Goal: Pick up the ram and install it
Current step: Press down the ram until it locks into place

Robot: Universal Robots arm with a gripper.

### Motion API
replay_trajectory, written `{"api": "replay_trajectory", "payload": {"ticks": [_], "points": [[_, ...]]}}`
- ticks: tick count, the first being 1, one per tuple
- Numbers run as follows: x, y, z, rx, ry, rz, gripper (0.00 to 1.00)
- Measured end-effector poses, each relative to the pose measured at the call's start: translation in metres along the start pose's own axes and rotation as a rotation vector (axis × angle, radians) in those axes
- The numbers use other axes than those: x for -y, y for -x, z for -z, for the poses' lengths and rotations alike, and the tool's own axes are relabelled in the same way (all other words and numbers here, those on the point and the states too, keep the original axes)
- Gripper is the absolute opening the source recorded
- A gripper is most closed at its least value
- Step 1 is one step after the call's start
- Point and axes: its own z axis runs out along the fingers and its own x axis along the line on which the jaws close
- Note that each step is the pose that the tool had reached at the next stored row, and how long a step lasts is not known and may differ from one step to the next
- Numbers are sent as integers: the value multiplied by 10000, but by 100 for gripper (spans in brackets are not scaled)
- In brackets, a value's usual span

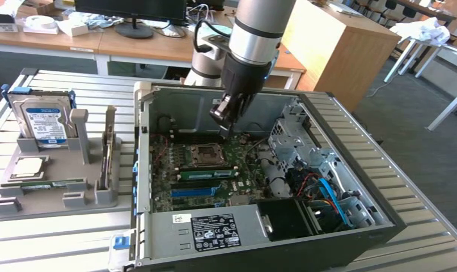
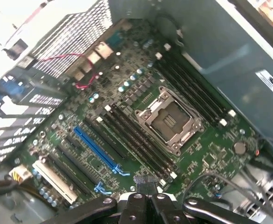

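Exterior view: the gripper (image 1: 229,133) is hovering inside the computer case (image 1: 350,187) above the motherboard (image 2: 141,116), jaws closed, nothing visibly gripped. A ram (image 1: 43,184) is lying flat on the tray (image 1: 54,198), well away from the gripper toward this view's left, long axis running roughly left-right.

Daylight floods the room evenly, whitening the slatted table (image 1: 54,238) toward nine o'clock, while the open computer case (image 1: 380,226) holds soft shadow inside, and the wrist view looks hazy, blown out white at ten o'clock.
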Motion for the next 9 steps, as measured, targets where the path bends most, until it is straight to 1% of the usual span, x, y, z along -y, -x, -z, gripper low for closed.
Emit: {"api": "replay_trajectory", "payload": {"ticks": [9], "points": [[0,-1,-3,45,-39,-1606,10]]}}
